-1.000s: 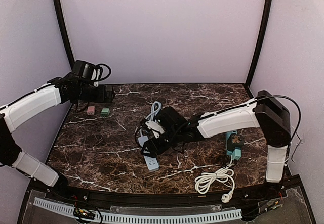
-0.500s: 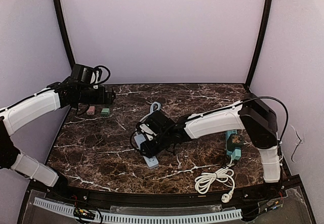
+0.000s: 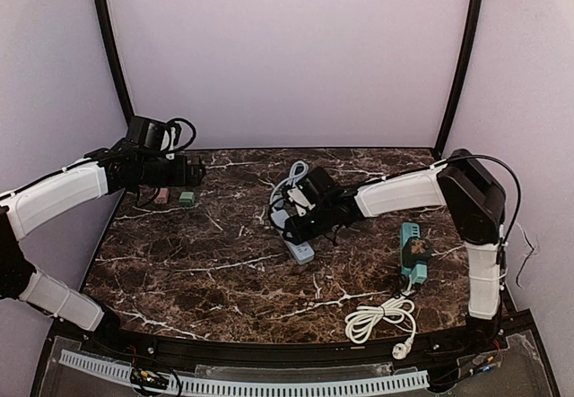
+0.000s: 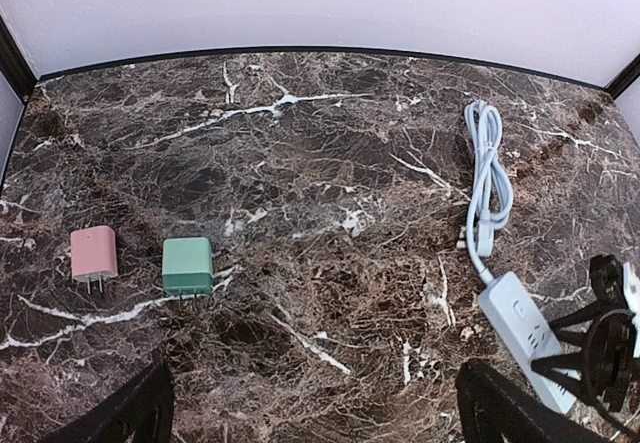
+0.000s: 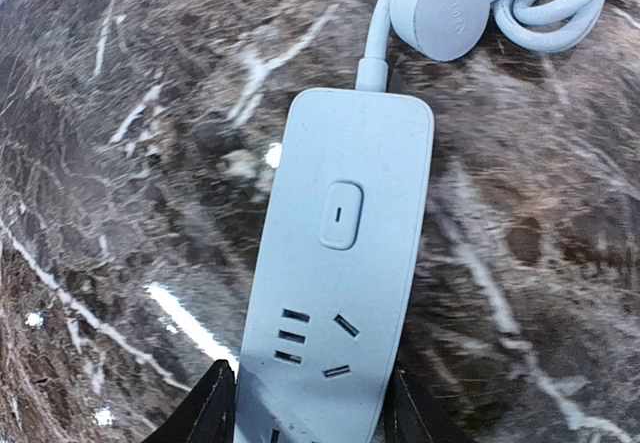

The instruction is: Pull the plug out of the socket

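A light blue power strip (image 5: pixel 335 263) lies on the marble table, its sockets bare, its round plug (image 5: pixel 440 8) and coiled cord at its far end. My right gripper (image 5: pixel 310 408) is shut on the strip's near end, one finger on each side; it also shows in the top view (image 3: pixel 303 225). The strip shows in the top view (image 3: pixel 301 252) and the left wrist view (image 4: pixel 520 328). A teal socket strip (image 3: pixel 411 234) with a dark plug (image 3: pixel 417 252) in it lies at the right. My left gripper (image 4: pixel 315 423) is open and empty above the back left.
A pink adapter (image 4: pixel 93 253) and a green adapter (image 4: pixel 187 265) lie loose at the back left. A coiled white cable (image 3: pixel 381 316) lies at the front right. The blue cord bundle (image 4: pixel 488 178) lies behind the strip.
My right gripper has dragged the light blue power strip from the middle front toward the back right. The left arm has barely moved.
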`<state>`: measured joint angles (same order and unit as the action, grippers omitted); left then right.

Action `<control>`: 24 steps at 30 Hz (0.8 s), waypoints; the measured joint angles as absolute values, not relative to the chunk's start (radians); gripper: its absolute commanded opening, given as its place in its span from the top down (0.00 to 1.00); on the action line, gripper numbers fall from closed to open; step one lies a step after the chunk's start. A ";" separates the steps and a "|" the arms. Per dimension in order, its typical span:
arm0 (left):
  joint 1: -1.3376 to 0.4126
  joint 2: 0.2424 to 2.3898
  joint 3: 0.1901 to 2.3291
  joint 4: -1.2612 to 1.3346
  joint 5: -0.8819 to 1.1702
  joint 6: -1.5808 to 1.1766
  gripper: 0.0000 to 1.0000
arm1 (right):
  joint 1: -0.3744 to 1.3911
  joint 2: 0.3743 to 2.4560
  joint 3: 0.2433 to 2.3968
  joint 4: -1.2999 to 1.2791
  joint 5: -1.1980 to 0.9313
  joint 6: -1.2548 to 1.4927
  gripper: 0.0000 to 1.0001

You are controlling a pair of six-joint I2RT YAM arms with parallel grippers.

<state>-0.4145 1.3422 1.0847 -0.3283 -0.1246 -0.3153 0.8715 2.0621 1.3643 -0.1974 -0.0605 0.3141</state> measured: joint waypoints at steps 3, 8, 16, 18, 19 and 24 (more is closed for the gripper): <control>-0.414 1.342 1.080 -0.327 -0.125 -0.316 0.01 | 0.805 2.050 1.346 -0.195 -0.064 0.299 0.65; -0.414 1.342 1.078 -0.323 -0.125 -0.316 0.01 | 0.701 2.043 1.336 -0.192 -0.070 0.274 0.64; -0.414 1.343 1.078 -0.318 -0.104 -0.316 0.01 | 0.513 2.044 1.346 -0.202 -0.058 0.237 0.43; -0.417 1.345 1.078 -0.315 -0.081 -0.315 0.01 | 0.474 2.043 1.350 -0.213 -0.038 0.217 0.35; -0.420 1.346 1.078 -0.314 -0.064 -0.310 0.01 | 0.457 2.040 1.350 -0.220 -0.025 0.208 0.31; -0.501 1.349 1.064 -0.300 -0.004 -0.270 0.01 | 0.406 2.007 1.322 -0.255 0.034 0.168 0.14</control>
<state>-0.5007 1.3495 1.0637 -0.3004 -0.0044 -0.2699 0.4057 2.0071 1.3224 -0.2550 0.0338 0.1677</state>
